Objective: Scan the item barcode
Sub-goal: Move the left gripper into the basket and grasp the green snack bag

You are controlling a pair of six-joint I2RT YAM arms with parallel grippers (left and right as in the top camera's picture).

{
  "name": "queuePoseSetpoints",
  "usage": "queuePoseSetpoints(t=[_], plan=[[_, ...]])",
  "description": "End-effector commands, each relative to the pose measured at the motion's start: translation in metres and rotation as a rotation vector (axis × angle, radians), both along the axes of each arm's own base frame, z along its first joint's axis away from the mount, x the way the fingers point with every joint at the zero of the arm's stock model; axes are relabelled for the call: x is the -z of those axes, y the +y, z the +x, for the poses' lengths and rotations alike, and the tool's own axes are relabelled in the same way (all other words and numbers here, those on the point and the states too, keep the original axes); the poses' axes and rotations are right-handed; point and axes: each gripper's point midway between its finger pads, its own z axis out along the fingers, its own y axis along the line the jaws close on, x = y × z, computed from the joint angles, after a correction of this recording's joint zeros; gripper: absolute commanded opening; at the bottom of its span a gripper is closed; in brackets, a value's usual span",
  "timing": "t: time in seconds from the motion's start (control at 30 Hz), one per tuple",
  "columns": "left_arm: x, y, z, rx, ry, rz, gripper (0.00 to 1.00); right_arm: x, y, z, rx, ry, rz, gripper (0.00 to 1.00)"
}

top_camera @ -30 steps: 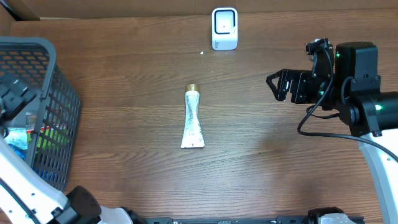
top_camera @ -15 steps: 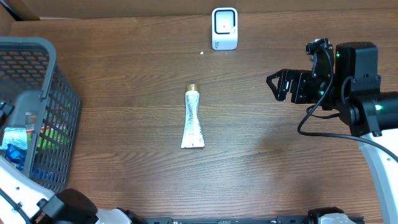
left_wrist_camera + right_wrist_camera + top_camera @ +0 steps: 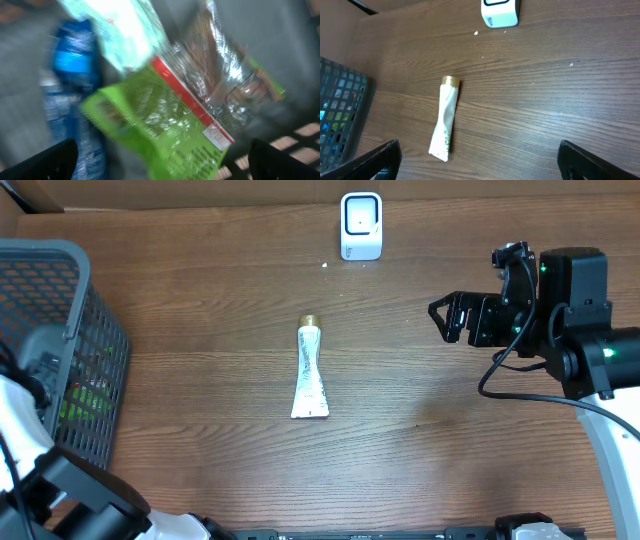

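Left gripper (image 3: 162, 162): my jaws stand fully apart, one dark fingertip at each lower corner of the wrist view; nothing sits between them and I grip nothing
Left gripper, place: down in the basket (image 3: 45, 246), which stands far to the left of the scanner (image 3: 361, 225) and nearer to me
Left gripper, below it: a green packet (image 3: 150, 120) with a red stripe, a blue packet (image 3: 70, 65) and a crinkled clear wrapper (image 3: 220, 75); the view is blurred, so I cannot tell whether a fingertip touches any of them
Right gripper (image 3: 441, 320): my jaws are spread wide here too, empty, touching nothing; in its wrist view the two fingertips show at the lower corners with the table (image 3: 530, 100) and the tube's crimped end between them
Right gripper, place: above the table, to the right of the scanner and a little nearer to me, well apart from it, fingers pointing left
Tube (image 3: 311, 370): the item lies flat on the table, nearer to me than the scanner and slightly to its left, well apart from it; neither gripper touches it
Tube, lie: gold cap end toward the scanner, flat crimped end toward me; pale body with green print, too small to read
Scanner, look: small white box with a dark-outlined face, at the far side of the table
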Motion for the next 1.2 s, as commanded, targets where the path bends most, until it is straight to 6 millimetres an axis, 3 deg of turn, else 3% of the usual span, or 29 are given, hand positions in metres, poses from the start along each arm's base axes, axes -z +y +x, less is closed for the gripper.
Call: queuePoseSetpoints(t=[0.0,0.13,0.23,0.3,0.37,0.4,0.5,0.53,0.6,0.8,1.03,1.17], plan=[[0.044,-0.018,0.008,0.107,0.037,-0.054,1.0,-0.011,0.001,0.002,-0.006,-0.025,0.005,1.0],[0.082,-0.02,0.007,0.11,0.079,-0.101,1.0,-0.009,0.001,0.0,-0.007,-0.014,0.004,1.0],[0.094,-0.024,0.004,0.11,0.104,-0.131,1.0,-0.009,0.001,0.0,-0.007,-0.014,0.004,1.0],[0.095,-0.024,0.004,0.11,0.106,-0.134,0.91,-0.009,0.001,0.0,-0.007,-0.013,0.003,1.0],[0.094,-0.024,0.004,0.11,0.104,-0.131,0.7,-0.009,0.001,0.0,-0.007,-0.013,0.003,1.0],[0.093,-0.024,0.004,0.11,0.103,-0.131,0.5,-0.009,0.001,0.0,-0.007,-0.014,0.004,1.0],[0.088,-0.022,0.004,0.107,0.103,-0.131,0.1,-0.009,0.001,0.0,-0.007,-0.014,0.004,1.0],[0.086,-0.022,0.005,0.107,0.104,-0.132,0.04,-0.009,0.001,0.0,-0.007,-0.014,0.004,1.0],[0.078,-0.021,0.006,0.107,0.106,-0.134,0.04,-0.009,0.001,0.0,-0.007,-0.014,0.004,1.0],[0.009,-0.008,0.019,0.109,0.083,-0.114,0.04,-0.009,0.001,0.0,-0.007,-0.017,0.004,1.0],[-0.116,-0.008,0.04,0.188,-0.074,-0.026,0.04,-0.011,0.001,0.002,-0.007,-0.028,0.005,1.0],[-0.17,-0.014,0.039,0.209,-0.153,0.06,0.04,-0.011,0.002,0.002,-0.007,-0.029,0.005,1.0]])
